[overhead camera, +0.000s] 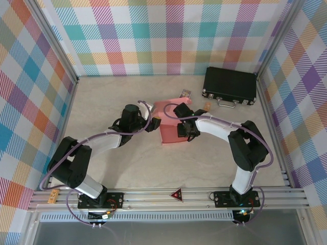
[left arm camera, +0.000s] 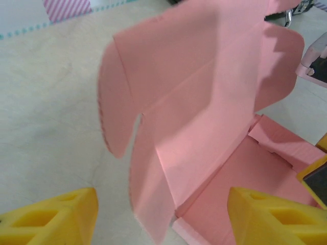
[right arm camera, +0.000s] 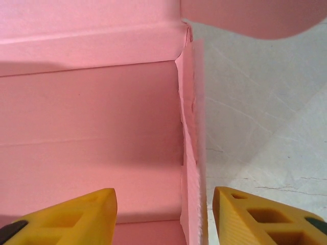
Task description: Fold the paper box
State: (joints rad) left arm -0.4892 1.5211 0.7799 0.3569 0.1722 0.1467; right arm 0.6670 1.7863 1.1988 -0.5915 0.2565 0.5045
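The paper box [left arm camera: 204, 102] sits half-folded on the tabletop [left arm camera: 46, 127], right in front of the left claw [left arm camera: 162, 194]. That claw is spread wide, with a loose flap hanging between its fingers (not pinched). The right claw [right arm camera: 163, 190] is spread too, straddling one side wall of the box without gripping it.

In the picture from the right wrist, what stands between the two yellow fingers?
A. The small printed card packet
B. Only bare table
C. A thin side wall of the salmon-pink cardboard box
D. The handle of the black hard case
C: a thin upright wall of the salmon-pink cardboard box runs up between the two yellow fingers, which stand apart, one on either side of it.
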